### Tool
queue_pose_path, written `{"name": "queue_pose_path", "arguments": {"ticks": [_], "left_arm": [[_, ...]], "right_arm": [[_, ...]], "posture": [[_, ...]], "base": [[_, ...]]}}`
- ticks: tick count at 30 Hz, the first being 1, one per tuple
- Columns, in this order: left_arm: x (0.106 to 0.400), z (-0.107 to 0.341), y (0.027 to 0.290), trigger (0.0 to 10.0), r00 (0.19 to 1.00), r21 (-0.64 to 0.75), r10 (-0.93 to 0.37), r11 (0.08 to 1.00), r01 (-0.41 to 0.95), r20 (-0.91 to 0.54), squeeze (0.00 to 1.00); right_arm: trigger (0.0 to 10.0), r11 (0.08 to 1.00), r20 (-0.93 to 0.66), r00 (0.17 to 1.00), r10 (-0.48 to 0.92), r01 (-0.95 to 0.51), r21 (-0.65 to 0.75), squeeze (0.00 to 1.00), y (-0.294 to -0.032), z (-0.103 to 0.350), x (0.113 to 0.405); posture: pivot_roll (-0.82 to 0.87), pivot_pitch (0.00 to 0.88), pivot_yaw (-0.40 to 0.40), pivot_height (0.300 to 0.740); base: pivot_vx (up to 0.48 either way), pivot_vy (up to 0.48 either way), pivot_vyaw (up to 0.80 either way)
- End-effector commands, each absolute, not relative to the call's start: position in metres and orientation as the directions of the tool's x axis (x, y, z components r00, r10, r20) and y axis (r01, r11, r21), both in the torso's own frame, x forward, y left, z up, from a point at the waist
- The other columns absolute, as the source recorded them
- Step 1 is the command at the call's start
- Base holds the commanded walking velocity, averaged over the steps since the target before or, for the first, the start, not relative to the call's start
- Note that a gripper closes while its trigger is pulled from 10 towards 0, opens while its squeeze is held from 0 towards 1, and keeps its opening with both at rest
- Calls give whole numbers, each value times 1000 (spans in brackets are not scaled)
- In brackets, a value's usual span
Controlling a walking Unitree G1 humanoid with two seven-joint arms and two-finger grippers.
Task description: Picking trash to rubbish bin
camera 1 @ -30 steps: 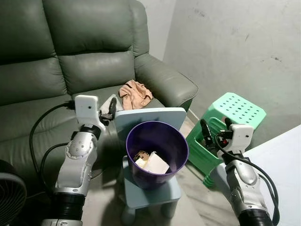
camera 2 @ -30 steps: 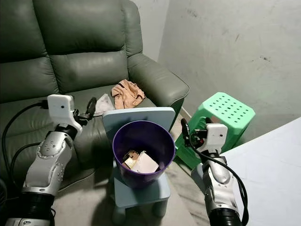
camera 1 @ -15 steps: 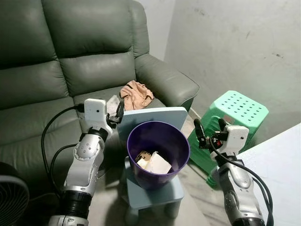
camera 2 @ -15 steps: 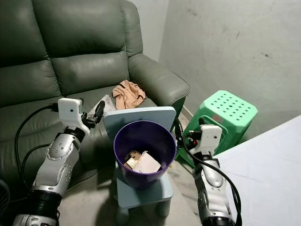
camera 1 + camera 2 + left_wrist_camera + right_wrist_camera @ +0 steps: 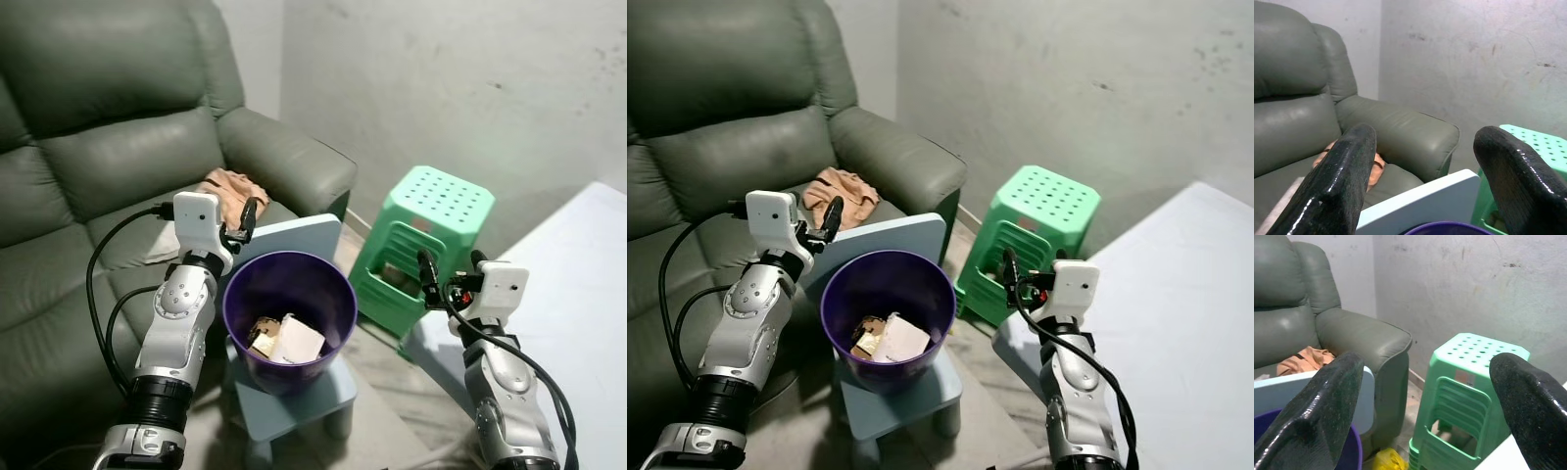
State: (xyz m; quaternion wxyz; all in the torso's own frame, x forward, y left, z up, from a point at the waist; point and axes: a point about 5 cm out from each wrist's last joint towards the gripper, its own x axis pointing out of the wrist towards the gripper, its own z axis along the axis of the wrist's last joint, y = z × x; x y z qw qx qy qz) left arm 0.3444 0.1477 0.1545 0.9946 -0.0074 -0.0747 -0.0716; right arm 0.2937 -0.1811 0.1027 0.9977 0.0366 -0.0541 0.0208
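Note:
A purple rubbish bin stands on a small pale blue chair in front of the sofa. Inside it lie a white crumpled carton and some brown scraps. My left gripper hovers open and empty just behind the bin's rim, beside the chair's backrest. My right gripper is open and empty too, held to the right of the bin, in front of the green stools. A yellow crumpled piece lies on the floor between the stools and the chair.
A dark green leather sofa spans the left side, with a peach cloth on its seat by the armrest. A grey wall stands behind the stools. A white flat surface reaches in from the right.
The camera has swung to the right, so the sofa, bin and stools sit further left in view. My left gripper has come up close to the bin's rim. Both grippers stay open.

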Motion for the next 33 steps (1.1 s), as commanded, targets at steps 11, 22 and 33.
{"name": "queue_pose_path", "arguments": {"ticks": [11, 22, 33], "left_arm": [[345, 156, 144, 10000, 973, 11, -164, 986, 165, 160, 0], [344, 156, 142, 10000, 970, -3, -180, 983, 183, 163, 0], [345, 157, 138, 10000, 965, 26, -203, 979, 202, 166, 0]], "right_arm": [[10000, 998, 120, 992, 46, -52, 46, 0, -178, 110, 299], [10000, 998, 116, 992, 49, -54, 37, 0, -176, 109, 298], [10000, 999, 114, 993, 41, -44, 30, 0, -177, 108, 295]], "posture": [[-35, 0, -76, 740], [-43, 0, -71, 740], [-54, 0, -67, 740]], "base": [[0, 0, -725], [0, 0, -724], [0, 0, -725]]}}
